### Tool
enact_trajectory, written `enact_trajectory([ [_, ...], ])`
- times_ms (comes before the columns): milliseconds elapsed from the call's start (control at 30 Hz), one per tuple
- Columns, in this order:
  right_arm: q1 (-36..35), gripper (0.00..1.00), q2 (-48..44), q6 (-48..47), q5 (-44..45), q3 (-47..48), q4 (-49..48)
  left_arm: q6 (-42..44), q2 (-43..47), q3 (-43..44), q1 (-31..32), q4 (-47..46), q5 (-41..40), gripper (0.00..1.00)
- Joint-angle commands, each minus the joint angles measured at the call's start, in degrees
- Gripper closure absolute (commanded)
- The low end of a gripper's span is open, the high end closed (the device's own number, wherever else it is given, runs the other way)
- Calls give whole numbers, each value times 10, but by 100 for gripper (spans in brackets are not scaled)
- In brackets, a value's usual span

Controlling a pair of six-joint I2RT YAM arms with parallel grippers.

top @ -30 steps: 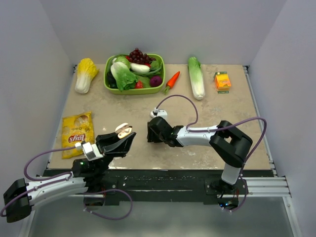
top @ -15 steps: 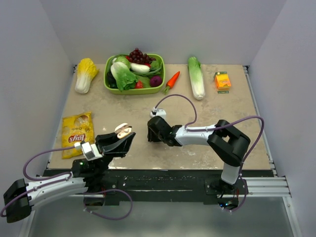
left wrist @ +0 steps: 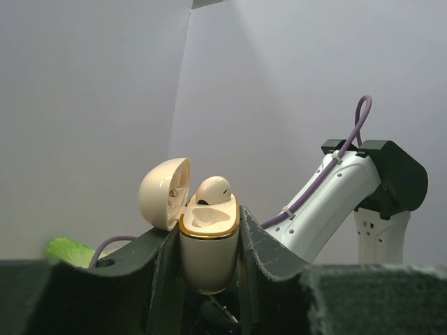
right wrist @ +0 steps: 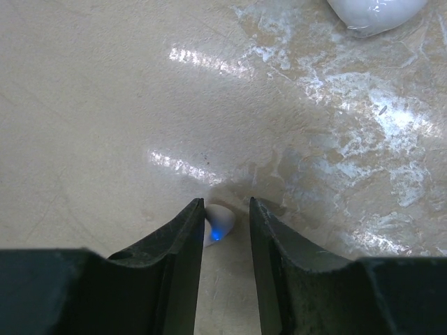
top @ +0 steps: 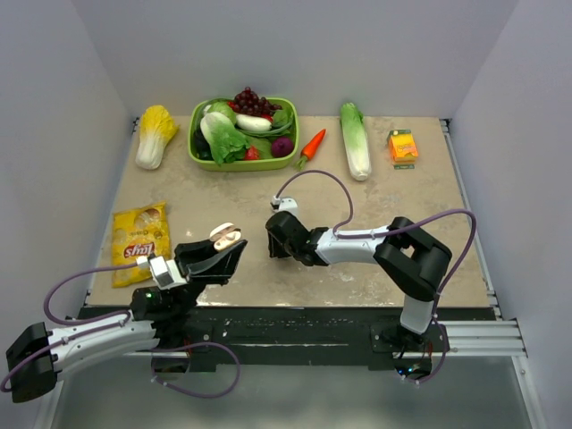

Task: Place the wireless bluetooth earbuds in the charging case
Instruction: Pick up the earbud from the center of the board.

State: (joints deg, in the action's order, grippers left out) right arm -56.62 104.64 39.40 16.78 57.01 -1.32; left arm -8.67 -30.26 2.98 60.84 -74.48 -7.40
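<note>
My left gripper (left wrist: 209, 225) is shut on the charging case (left wrist: 209, 251), a glossy white pebble with a gold rim, held upright above the table's front edge (top: 225, 238). Its lid (left wrist: 164, 192) hangs open to the left. One white earbud (left wrist: 213, 190) sits in the case's far socket; the near socket is bare. My right gripper (right wrist: 225, 207) is down at the tabletop, at the middle of the table (top: 273, 239), and stands open. A second earbud (right wrist: 218, 225), showing a blue light, lies between its fingers. It touches the left finger, with a gap to the right finger.
At the back stand a green basket (top: 241, 166) of vegetables, a yellow cabbage (top: 156, 134), a carrot (top: 312, 145), a long green cabbage (top: 356, 138) and an orange carton (top: 403, 146). A chips bag (top: 140, 232) lies at left. A white rounded object (right wrist: 377, 10) lies beyond the right gripper.
The right gripper's jaws have narrowed around the earbud on the table, and that arm has edged slightly left. The left gripper holds the case as before.
</note>
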Motion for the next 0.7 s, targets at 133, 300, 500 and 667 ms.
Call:
enact_trajectory([
  [133, -3, 61, 7, -70, 23, -7, 64, -14, -9, -72, 2, -89, -2, 100],
  [300, -3, 59, -3, -99, 26, -11, 66, -16, -11, -72, 2, -90, -2, 100],
  [500, -7, 58, -10, -130, 31, -14, 75, -17, -16, -71, 2, -92, -1, 100],
  [667, -7, 53, -19, -129, 35, -18, 70, -18, -23, -70, 2, -97, 0, 100],
])
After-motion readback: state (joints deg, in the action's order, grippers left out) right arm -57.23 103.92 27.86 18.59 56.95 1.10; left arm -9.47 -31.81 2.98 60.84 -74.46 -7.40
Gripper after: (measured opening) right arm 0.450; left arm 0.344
